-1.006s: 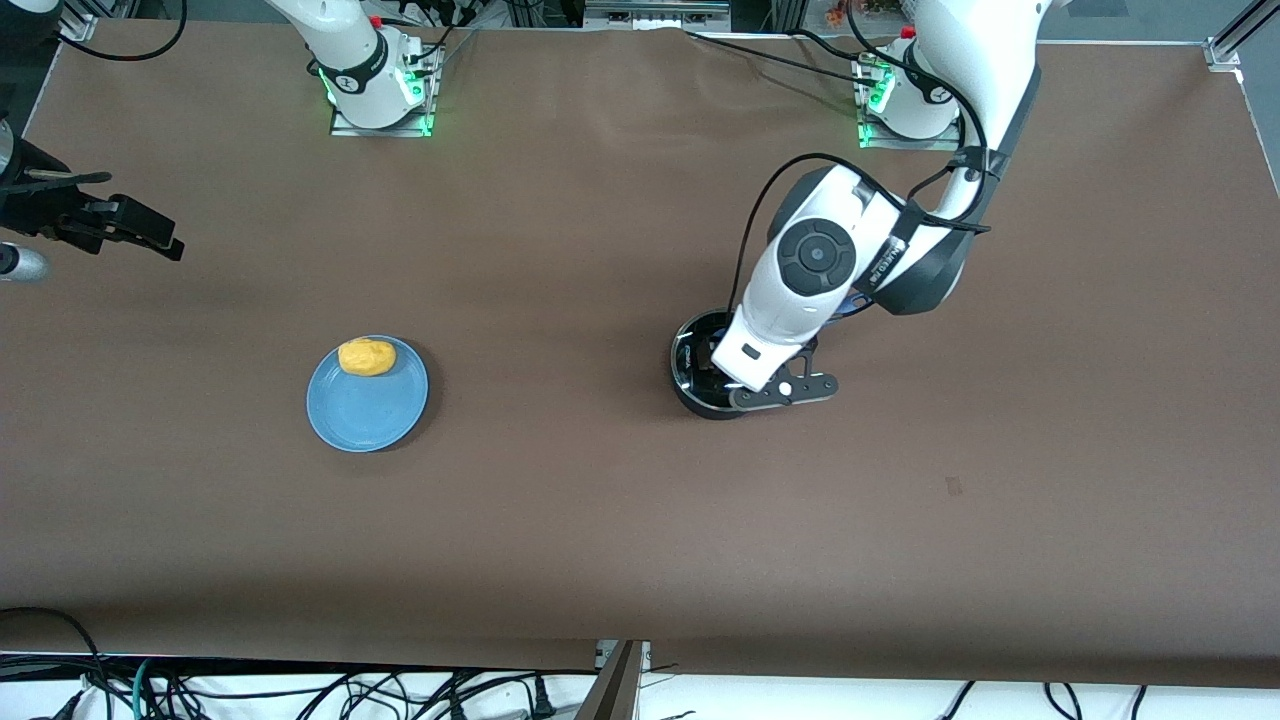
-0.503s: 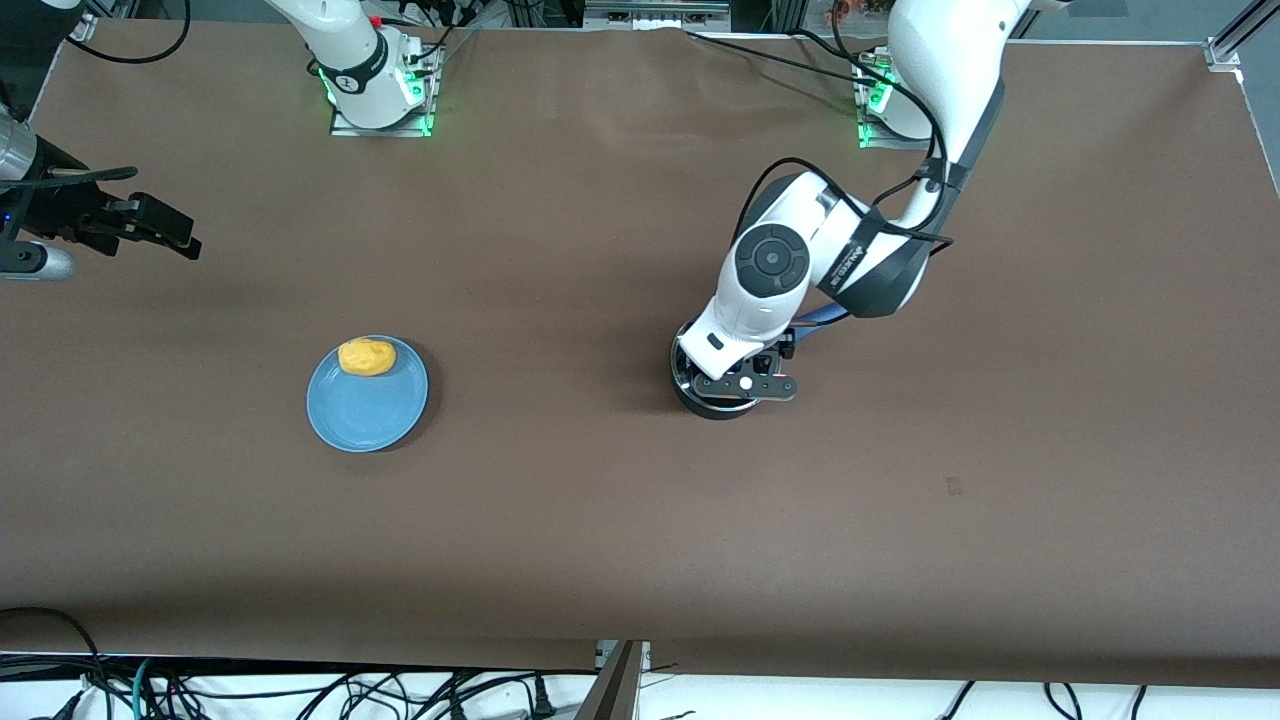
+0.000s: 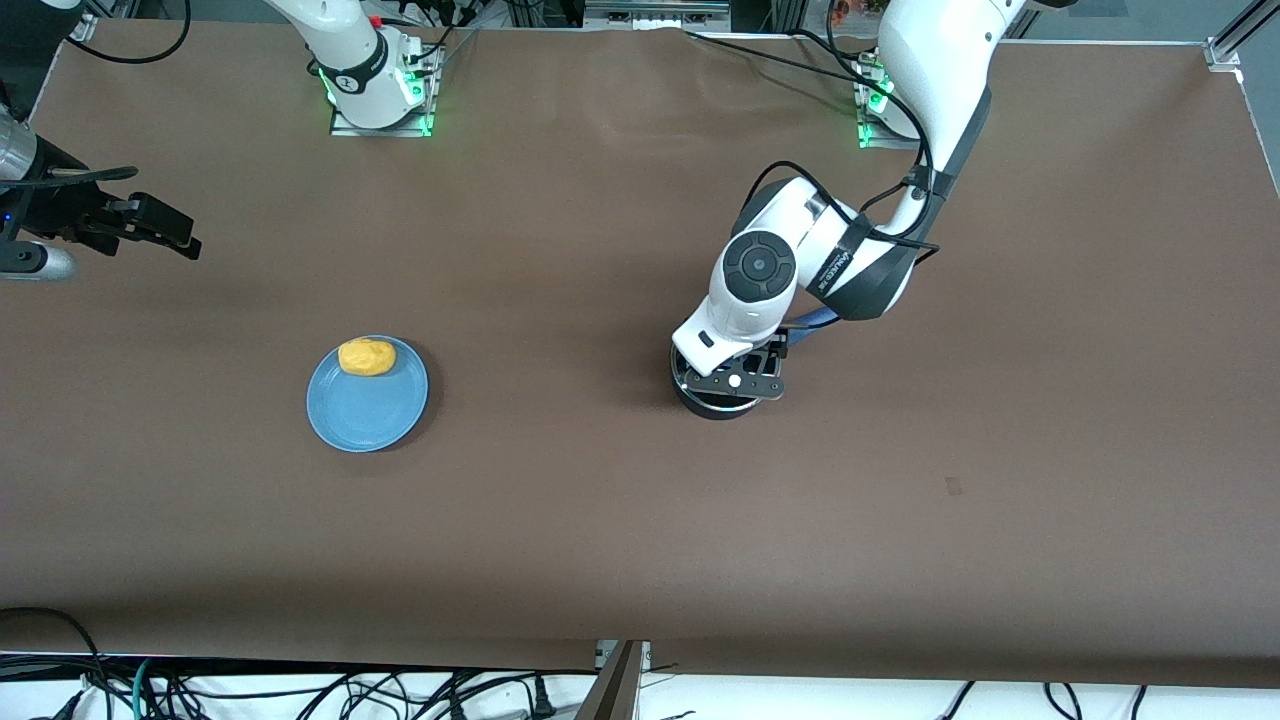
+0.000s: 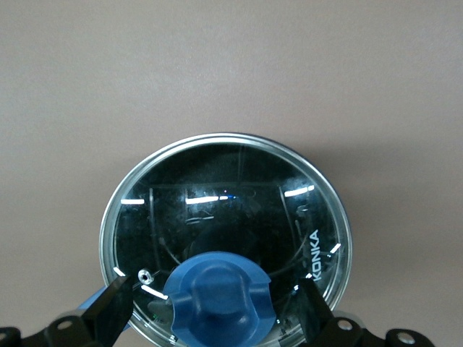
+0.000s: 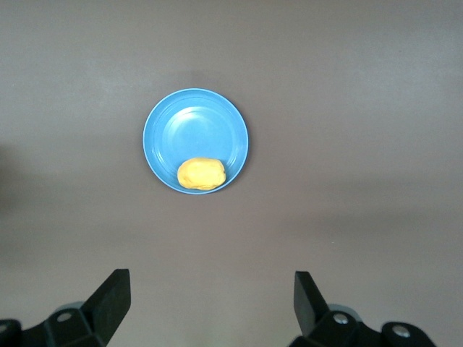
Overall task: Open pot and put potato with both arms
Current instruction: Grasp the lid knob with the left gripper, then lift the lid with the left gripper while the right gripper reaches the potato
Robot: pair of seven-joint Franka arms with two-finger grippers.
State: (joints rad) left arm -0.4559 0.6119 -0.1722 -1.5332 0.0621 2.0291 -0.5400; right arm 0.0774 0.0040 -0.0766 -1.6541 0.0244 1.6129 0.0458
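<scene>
**Brown table, lidded pot under the left gripper, potato on its plate**

Brown covering spreads over the whole table, with both arm bases standing along its edge farthest from the front camera. Largest on it is the left arm, which bends down from its base so that its wrist hangs directly above the pot. The right arm reaches out toward its own end of the table and waits there, high over bare table well apart from the plate.

The pot sits toward the left arm's end of the table, with its glass lid closed on it and a short piece of the blue handle showing from under the wrist. The light-blue plate lies toward the right arm's end, well apart from the pot.

The left gripper is low over the lid, its fingers spread wide, one on each side of the blue knob, with a clear gap between each finger and the knob; nothing is held. The right gripper is up in the air with its fingers also spread wide and holding nothing; its wrist view looks down at the plate from some way off.

The potato rests on the plate, by the rim farther from the front camera. It is yellow-orange and lumpy, and touches neither gripper.
</scene>
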